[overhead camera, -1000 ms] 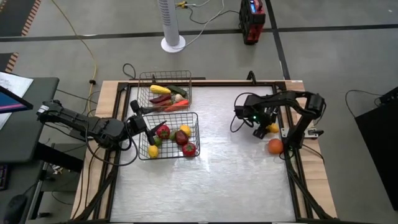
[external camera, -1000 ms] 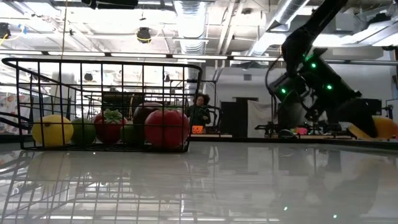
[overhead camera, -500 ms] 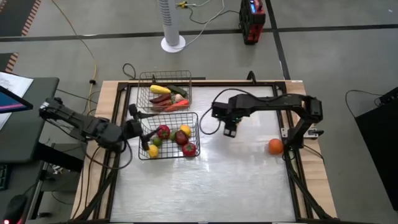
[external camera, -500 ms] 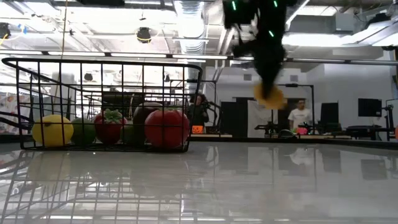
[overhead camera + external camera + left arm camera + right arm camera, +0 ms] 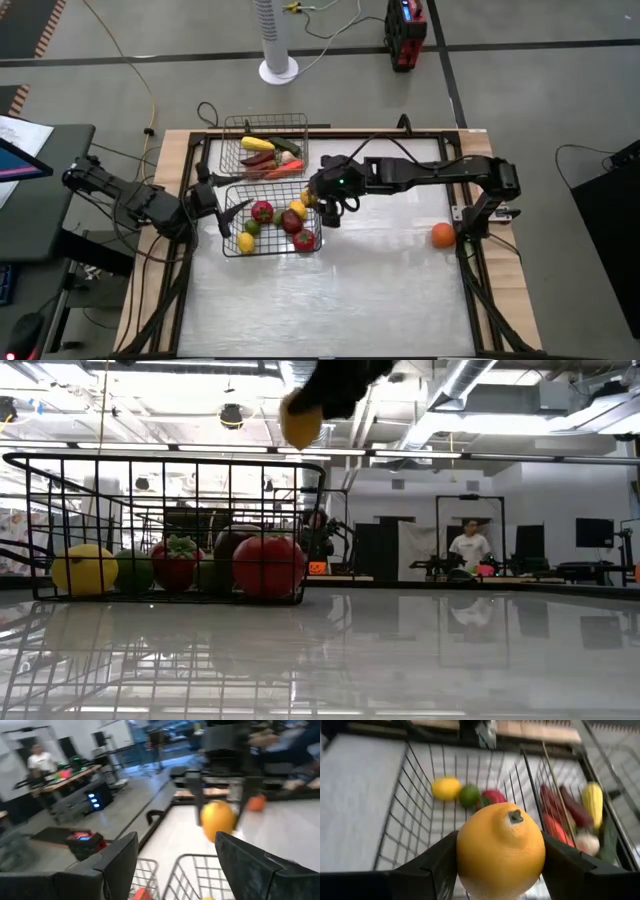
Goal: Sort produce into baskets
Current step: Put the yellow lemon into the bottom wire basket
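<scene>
The right gripper (image 5: 500, 865) holds the round yellow-orange toy fruit (image 5: 500, 851) across its middle, above the dark wire basket (image 5: 316, 205) rim. It looks light, rigid, smooth: slip-prone. Left gripper (image 5: 175, 857), jaws wide, waits beside that basket.

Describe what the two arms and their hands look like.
Both arms are dark, jointed and slim, with black cables looping alongside. The right arm shows small green lights near its wrist. Each hand, left hand and right hand, has two flat, dark, angular fingers.
</scene>
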You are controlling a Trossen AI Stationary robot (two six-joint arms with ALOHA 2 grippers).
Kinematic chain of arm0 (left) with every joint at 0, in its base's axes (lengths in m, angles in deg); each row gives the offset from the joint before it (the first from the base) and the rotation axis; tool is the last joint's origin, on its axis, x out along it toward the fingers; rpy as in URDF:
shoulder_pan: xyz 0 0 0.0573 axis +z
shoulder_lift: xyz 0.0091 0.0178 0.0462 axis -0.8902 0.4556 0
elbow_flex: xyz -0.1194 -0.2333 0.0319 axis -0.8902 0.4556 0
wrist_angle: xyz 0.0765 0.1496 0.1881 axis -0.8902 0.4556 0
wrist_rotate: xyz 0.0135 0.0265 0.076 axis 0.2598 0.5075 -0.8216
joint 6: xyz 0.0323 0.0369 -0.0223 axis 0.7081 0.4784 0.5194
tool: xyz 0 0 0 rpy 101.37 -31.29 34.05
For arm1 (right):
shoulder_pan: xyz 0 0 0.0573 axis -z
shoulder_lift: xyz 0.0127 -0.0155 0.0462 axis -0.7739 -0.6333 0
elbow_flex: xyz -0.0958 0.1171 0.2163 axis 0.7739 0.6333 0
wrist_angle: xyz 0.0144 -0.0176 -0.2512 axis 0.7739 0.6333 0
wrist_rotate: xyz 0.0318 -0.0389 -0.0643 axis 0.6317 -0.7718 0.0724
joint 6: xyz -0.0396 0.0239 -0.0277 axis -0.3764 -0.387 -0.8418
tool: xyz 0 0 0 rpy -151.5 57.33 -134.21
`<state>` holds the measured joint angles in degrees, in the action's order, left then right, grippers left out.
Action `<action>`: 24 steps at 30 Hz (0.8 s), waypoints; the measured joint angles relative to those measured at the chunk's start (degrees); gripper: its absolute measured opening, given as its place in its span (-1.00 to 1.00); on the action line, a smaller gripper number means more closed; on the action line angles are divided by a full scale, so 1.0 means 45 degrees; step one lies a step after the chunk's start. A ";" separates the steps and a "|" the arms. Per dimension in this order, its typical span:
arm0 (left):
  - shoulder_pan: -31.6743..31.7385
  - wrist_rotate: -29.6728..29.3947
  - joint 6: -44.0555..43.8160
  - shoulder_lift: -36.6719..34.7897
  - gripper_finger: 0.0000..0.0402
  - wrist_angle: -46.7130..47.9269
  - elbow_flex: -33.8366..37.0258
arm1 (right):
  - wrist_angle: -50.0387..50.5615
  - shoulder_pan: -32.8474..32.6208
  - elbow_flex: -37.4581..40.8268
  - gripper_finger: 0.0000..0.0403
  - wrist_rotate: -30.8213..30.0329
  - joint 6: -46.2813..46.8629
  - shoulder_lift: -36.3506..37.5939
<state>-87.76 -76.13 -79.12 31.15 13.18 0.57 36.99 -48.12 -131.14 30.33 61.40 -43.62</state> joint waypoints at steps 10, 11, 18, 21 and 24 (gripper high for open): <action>0.0005 -0.1753 -0.0929 -0.0201 0.26 -0.0079 0.0000 | -0.1583 -0.0033 0.0024 0.29 0.0730 0.0058 -0.0325; 0.0005 -0.1744 -0.0929 -0.0176 0.26 -0.0079 0.0000 | -0.1743 -0.0033 0.0020 0.29 0.0798 0.0098 -0.0518; 0.0005 -0.1683 -0.0863 -0.0136 0.26 -0.0074 0.0003 | -0.1545 0.0134 0.0022 0.42 0.1226 0.0580 -0.1589; 0.0005 -0.1683 -0.0851 -0.0136 0.26 -0.0040 0.0002 | -0.0598 0.0224 -0.0291 0.56 0.1214 0.0391 -0.1672; 0.0005 -0.1686 -0.0856 -0.0136 0.26 0.0069 0.0000 | 0.1182 0.0307 -0.0996 0.68 0.1198 0.0487 -0.1490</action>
<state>-87.74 -83.71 -82.97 30.54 13.49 0.57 42.30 -46.74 -135.62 35.72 63.59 -50.33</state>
